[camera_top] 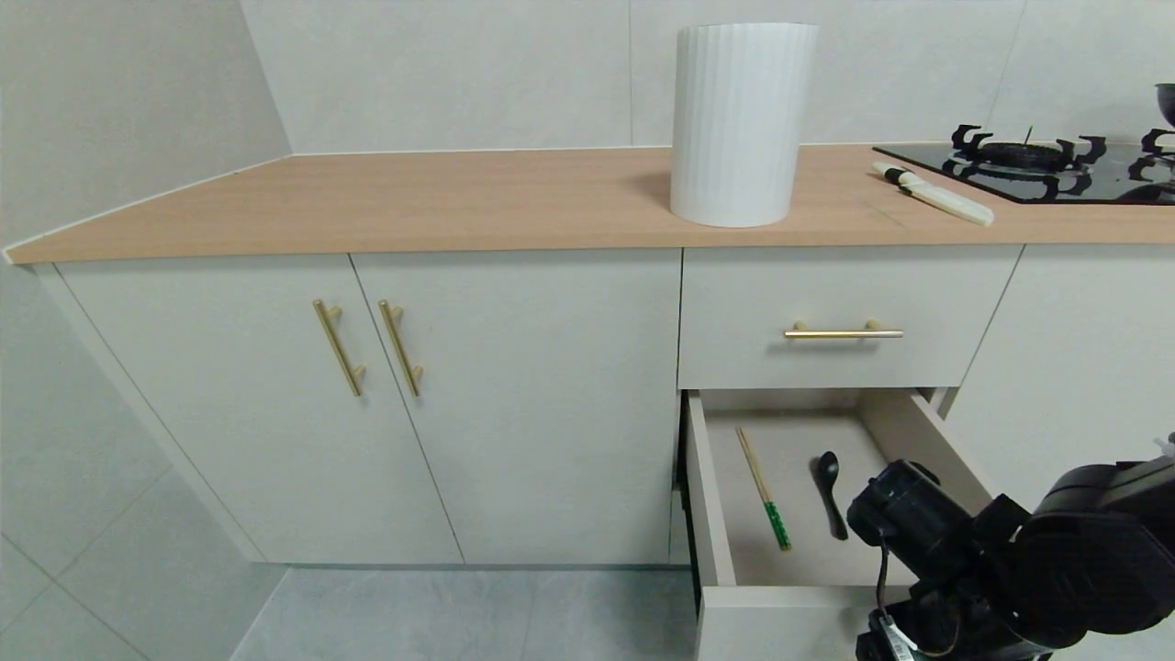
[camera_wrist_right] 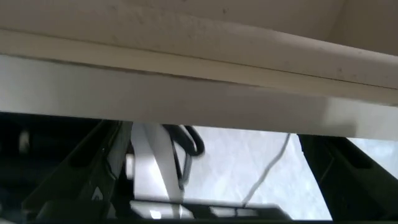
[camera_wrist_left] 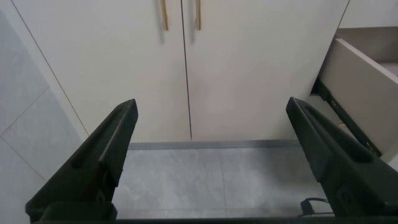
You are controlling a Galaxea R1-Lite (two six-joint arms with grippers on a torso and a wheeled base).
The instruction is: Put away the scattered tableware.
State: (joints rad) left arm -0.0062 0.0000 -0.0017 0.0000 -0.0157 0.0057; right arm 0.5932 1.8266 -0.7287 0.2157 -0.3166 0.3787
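We see the right gripper released, its two dark fingers spread wide. The pale top edge of the open drawer runs across just ahead of them (we cannot tell whether either finger touches it). Inside the drawer, just beyond this gripper and towards the wall, lie the chopsticks with green ends and the black spoon. They rest side by side on the drawer floor, close but apart. The spoon is the nearer of the two to the gripper, and the chopsticks lie on its far side, towards the robot's left.

The knife, white-handled, is well above and beyond the right gripper. It lies flat on the worktop just beside the black hob. A tall white ribbed container stands upright on the worktop, also high above the gripper and to the knife's left, apart from it. Between the worktop and the open drawer sits an upper drawer, closed.

The left gripper is also released, its fingers held far apart with nothing between them. It faces the lower part of the two cabinet doors and the grey floor. The open drawer's side juts out off to its right, so the chopsticks and spoon lie well to the right of this gripper.
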